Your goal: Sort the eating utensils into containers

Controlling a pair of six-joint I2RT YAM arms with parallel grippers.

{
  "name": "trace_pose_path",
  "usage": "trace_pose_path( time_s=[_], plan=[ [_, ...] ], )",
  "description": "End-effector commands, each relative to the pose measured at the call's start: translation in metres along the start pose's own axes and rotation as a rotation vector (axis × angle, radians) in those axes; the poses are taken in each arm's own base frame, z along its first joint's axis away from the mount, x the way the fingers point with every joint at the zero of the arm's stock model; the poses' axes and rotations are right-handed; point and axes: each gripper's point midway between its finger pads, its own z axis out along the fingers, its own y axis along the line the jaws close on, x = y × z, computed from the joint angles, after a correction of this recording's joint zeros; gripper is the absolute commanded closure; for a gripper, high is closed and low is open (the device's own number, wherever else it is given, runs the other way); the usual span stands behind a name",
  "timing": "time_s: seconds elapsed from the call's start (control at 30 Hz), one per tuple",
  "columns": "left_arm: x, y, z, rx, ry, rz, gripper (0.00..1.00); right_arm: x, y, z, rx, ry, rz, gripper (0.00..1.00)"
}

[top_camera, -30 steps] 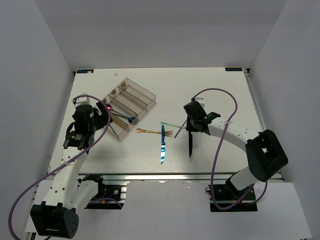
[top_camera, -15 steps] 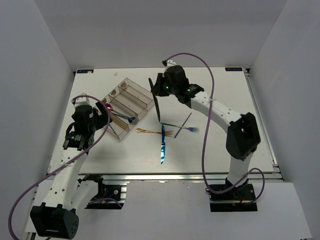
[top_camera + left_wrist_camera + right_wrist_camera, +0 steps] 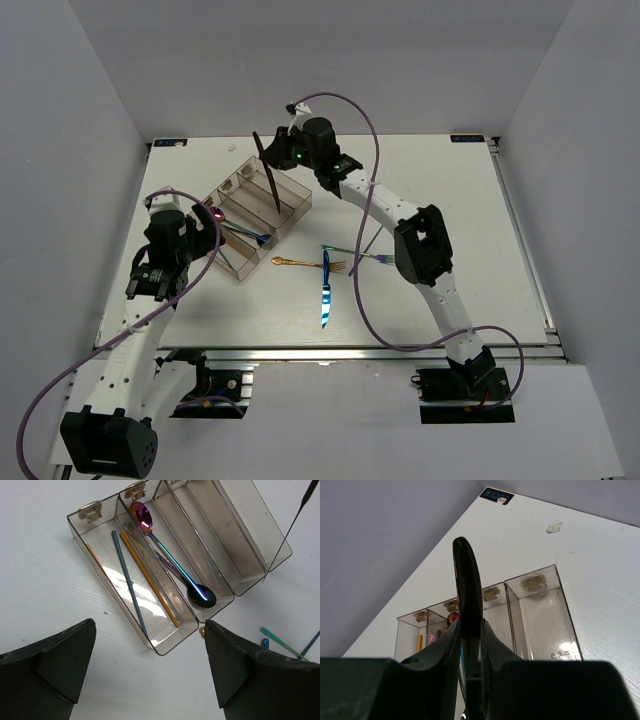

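Note:
My right gripper (image 3: 287, 155) is shut on a black knife (image 3: 267, 172), held nearly upright over the far end of the clear four-compartment tray (image 3: 296, 212). In the right wrist view the knife (image 3: 466, 582) stands between the shut fingers (image 3: 449, 642), with the tray (image 3: 540, 612) below. My left gripper (image 3: 201, 236) is open and empty, above the table left of the tray. The left wrist view shows a blue chopstick (image 3: 128, 582) and a gold chopstick (image 3: 148, 579) in one compartment. A purple-rainbow spoon (image 3: 142, 518) and a black spoon (image 3: 202, 596) lie in the compartment beside them.
On the table right of the tray lie a copper fork (image 3: 300, 263), an iridescent blue knife (image 3: 325, 296), a rainbow fork (image 3: 378, 259) and a thin chopstick (image 3: 343, 251). White walls stand on three sides.
My right arm has swung the black knife from the near right of the table up and left to above the tray. The left arm has not moved.

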Motion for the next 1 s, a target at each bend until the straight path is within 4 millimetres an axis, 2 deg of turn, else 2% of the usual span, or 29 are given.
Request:
trace_pose_path(
  time_s=[0.0,0.07,0.1,0.17,0.33,0.47,0.57,0.9,0.93,0.97],
  plan=[
    [0.002,-0.005,-0.001,0.030,0.007,0.004,0.02,-0.055,0.034,-0.001,-0.118,-0.168,-0.124,1.00],
    [0.004,-0.006,-0.001,0.035,0.012,0.005,0.02,-0.047,0.036,0.002,-0.138,-0.163,-0.153,1.00],
    [0.004,-0.006,-0.001,0.036,0.013,0.005,0.02,-0.036,0.035,0.006,-0.149,-0.149,-0.166,1.00],
    [0.004,-0.007,-0.001,0.039,0.014,0.005,0.02,-0.027,0.042,0.010,-0.175,-0.147,-0.225,1.00],
    [0.004,-0.007,-0.002,0.044,0.011,0.005,0.02,0.011,0.056,0.020,-0.197,-0.088,-0.342,1.00],
    [0.003,-0.007,-0.002,0.045,0.012,0.007,0.02,0.031,0.046,0.025,-0.169,-0.056,-0.373,1.00],
    [0.004,-0.007,-0.002,0.045,0.012,0.007,0.02,0.040,0.039,0.026,-0.155,-0.038,-0.398,1.00],
    [0.003,-0.007,-0.003,0.044,0.006,0.008,0.02,0.052,0.033,0.024,-0.128,0.001,-0.431,1.00],
    [0.003,-0.007,-0.003,0.043,0.008,0.006,0.02,0.052,0.033,0.023,-0.128,0.003,-0.435,0.99],
    [0.003,-0.007,-0.003,0.043,0.008,0.008,0.02,0.052,0.034,0.023,-0.125,0.005,-0.436,0.85]
  ],
)
